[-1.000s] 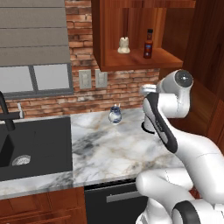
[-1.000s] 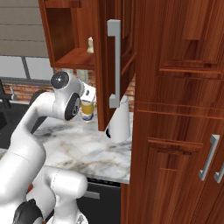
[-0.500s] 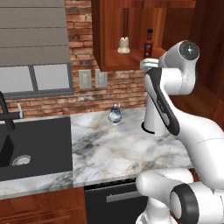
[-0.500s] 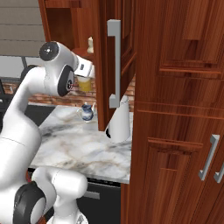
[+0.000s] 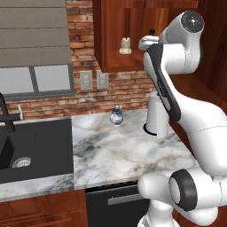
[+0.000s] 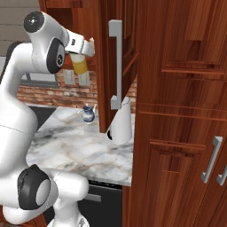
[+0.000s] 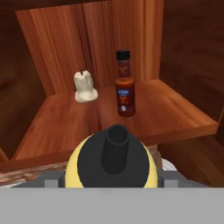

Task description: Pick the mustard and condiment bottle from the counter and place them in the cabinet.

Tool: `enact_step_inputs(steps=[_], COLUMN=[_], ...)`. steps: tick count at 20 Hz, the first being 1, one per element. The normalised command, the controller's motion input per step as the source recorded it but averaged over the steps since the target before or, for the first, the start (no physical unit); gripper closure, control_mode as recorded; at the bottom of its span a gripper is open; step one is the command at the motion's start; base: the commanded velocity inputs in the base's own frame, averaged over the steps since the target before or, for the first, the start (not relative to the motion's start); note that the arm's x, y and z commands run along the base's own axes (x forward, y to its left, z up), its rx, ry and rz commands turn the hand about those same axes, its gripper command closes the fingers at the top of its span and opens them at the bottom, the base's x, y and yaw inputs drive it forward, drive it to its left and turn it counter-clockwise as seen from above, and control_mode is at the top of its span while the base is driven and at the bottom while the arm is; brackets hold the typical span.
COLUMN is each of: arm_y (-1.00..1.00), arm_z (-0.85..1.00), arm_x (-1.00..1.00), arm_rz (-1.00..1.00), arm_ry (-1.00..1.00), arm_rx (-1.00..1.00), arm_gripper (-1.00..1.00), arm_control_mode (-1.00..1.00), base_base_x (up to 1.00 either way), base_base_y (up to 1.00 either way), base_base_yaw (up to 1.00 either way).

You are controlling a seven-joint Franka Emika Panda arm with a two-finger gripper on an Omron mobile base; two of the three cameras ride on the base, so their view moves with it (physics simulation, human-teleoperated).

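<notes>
Mustard up at the cabinet mouth, condiment bottle already on the shelf

The gripper (image 6: 80, 48) was pinching the mustard (image 6: 80, 65) by its upper part, bottle hanging upright, long axis vertical, nozzle pointing up toward the hand, so in the hand view the mustard (image 7: 111, 162) showed top-on. It sat just in front of the open cabinet (image 7: 52, 118), level with the shelf. The condiment bottle (image 7: 125, 85) stood upright on that shelf, cap up, beside a small pale figurine (image 7: 85, 86). Down on the counter (image 5: 115, 150) were a paper-towel roll (image 5: 157, 115) and a little blue-white jug (image 5: 116, 116)
</notes>
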Motion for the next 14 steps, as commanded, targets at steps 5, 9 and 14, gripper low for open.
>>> enact_step_inputs(steps=[5, 9, 14], arm_y=[0.01, 0.03, 0.12], arm_z=[0.07, 0.24, 0.16], arm_x=[-0.04, 0.15, 0.32], arm_rz=[0.02, 0.08, 0.07], arm_ry=[-0.13, -0.04, -0.03], arm_rx=[0.00, -0.03, -0.06], arm_gripper=[1.00, 1.00, 1.00], arm_control_mode=[-1.00, -1.00, -1.00], base_base_x=[0.00, 0.00, 0.00], base_base_y=[0.00, 0.00, 0.00], base_base_yaw=[0.00, 0.00, 0.00])
